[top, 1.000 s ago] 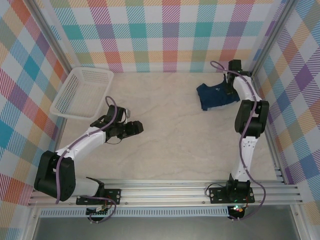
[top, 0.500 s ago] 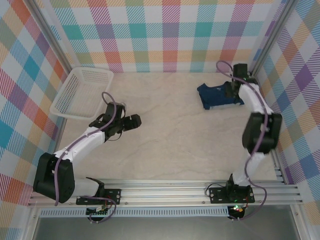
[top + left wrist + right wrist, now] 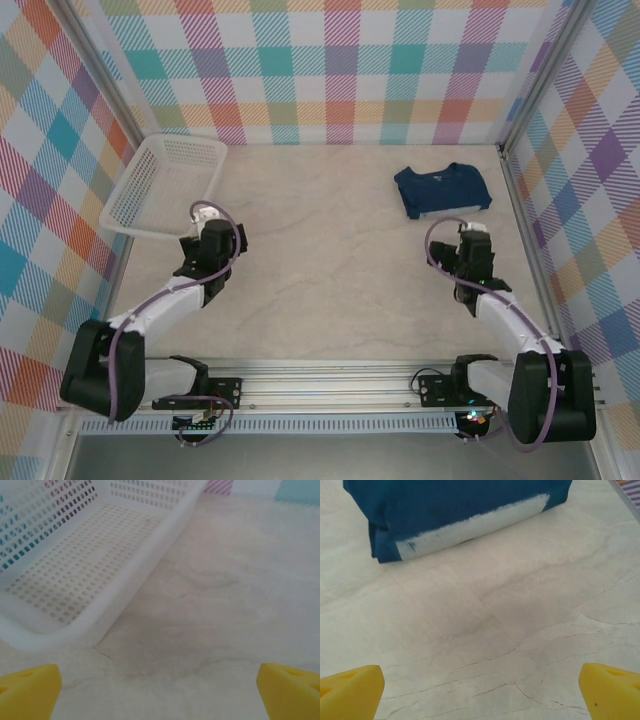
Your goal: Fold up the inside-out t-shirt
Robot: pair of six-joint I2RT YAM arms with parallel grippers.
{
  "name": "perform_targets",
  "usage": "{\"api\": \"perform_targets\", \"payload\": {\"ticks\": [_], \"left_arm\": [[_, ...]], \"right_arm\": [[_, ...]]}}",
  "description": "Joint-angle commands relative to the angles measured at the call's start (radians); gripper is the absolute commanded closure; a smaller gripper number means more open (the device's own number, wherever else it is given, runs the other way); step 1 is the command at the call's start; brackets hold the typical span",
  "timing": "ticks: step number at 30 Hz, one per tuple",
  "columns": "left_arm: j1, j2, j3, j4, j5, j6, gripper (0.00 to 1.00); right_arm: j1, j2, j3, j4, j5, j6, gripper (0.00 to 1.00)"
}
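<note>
Navy shirt sits far right on the table, and it looks folded into a compact block. Its long axis runs left to right, with the right end tipped slightly farther away. A pale strip lines its near edge.

Your right gripper is the closer one. It hovers just on the near side of the shirt and points at it, with bare table between. In the right wrist view the yellow fingertips stand wide apart and hold nothing, and the shirt lies ahead and a bit left of them.

Your left gripper is well apart from the shirt on the left, next to the near corner of the white basket. Its fingers are also spread and empty.

Nothing blocks the right arm's reach. Watch the right wall frame, which runs close to the shirt's right end. My judgement is that the fold is about done, and any touch-up goes to the right arm.
</note>
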Motion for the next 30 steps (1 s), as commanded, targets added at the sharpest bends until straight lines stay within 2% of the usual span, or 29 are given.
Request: {"api": "perform_targets", "payload": {"ticks": [1,6,8,13,16,17,30], "left_arm": [[0.027,0.095,-0.071,0.305,0.098,0.174,0.00],[0.063,0.227,-0.030,0.332,0.183,0.228,0.00],[0.084,0.247,-0.064,0.444,0.209,0.242,0.00],[0.201,0.302,-0.165,0.657,0.349,0.146,0.00],[0.201,0.310,-0.165,0.660,0.373,0.158,0.00],[0.201,0.300,-0.158,0.632,0.377,0.156,0.00],[0.202,0.303,-0.161,0.644,0.377,0.159,0.00]], "right_arm": [[-0.003,0.046,-0.064,0.379,0.007,-0.058,0.00],[-0.003,0.191,-0.057,0.505,-0.030,-0.089,0.00],[-0.005,0.235,-0.077,0.646,-0.047,-0.096,0.00],[-0.005,0.404,-0.077,0.831,-0.112,-0.129,0.00],[-0.005,0.459,-0.050,0.839,-0.120,-0.129,0.00],[-0.012,0.445,-0.032,0.770,-0.131,-0.121,0.00],[-0.022,0.450,-0.033,0.783,-0.146,-0.118,0.00]]}}
